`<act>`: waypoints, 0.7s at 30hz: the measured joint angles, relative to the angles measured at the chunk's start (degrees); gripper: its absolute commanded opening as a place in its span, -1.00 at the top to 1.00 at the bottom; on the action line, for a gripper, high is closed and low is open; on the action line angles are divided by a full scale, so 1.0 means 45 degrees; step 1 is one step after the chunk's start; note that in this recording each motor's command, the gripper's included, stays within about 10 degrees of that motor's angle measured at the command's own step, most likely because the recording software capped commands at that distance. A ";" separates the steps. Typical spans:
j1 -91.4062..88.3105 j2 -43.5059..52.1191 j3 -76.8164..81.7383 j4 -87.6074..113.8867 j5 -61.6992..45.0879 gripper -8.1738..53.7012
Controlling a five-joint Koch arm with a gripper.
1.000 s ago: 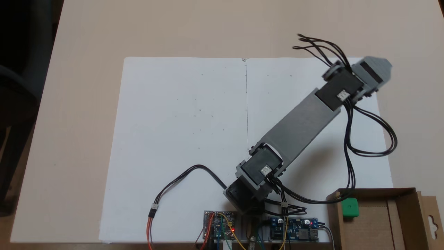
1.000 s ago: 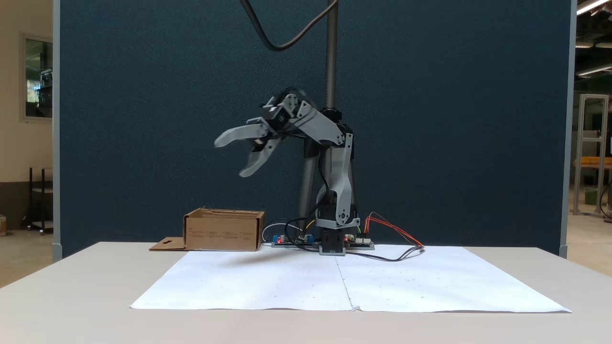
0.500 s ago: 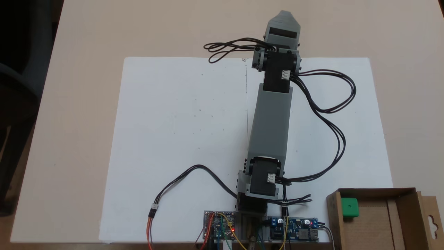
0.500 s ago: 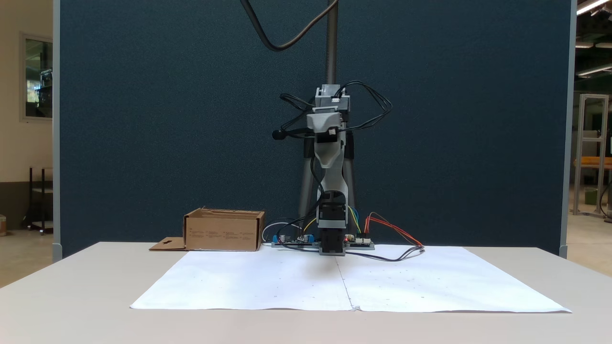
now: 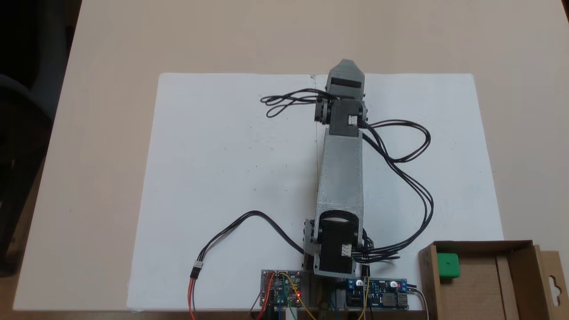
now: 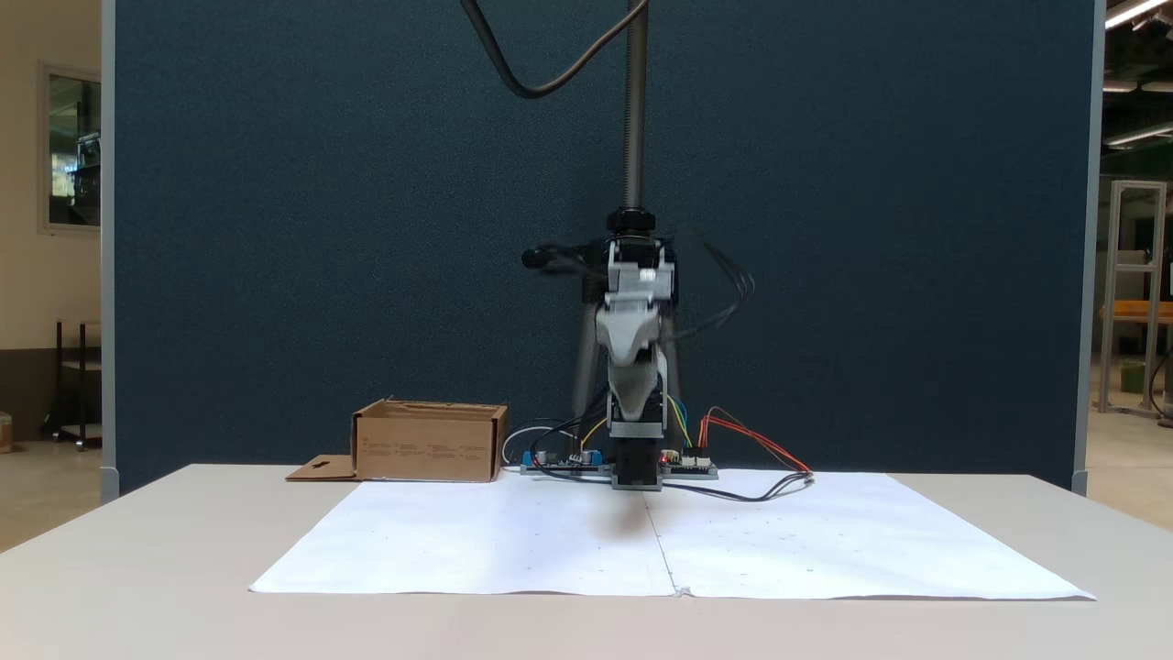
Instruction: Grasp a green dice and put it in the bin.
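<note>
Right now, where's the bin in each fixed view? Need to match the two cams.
Fixed view from above: the bin sits at the bottom right corner, over the white paper's corner, with the green dice inside by its left wall.
Fixed view from the front: the bin stands left of the arm's base, at the table's far edge.
Shared landmark: the hang-hole flap on the bin's outer side.
</note>
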 measured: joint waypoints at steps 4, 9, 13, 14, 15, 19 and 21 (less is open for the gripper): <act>-0.0117 0.0684 0.2637 -0.1914 -0.0020 -0.66; -0.0605 0.1484 0.3906 -0.4180 -0.0020 -0.67; -0.0762 0.2266 0.5039 -0.6035 -0.0020 -0.67; -0.0781 0.2500 0.5391 -0.6445 -0.0020 -0.67; -0.0781 0.2734 0.5840 -0.6875 -0.0020 -0.67; -0.0996 0.3574 0.7383 -0.8320 -0.0039 -0.67; -0.1211 0.3809 0.8281 -0.9102 -0.0078 -0.66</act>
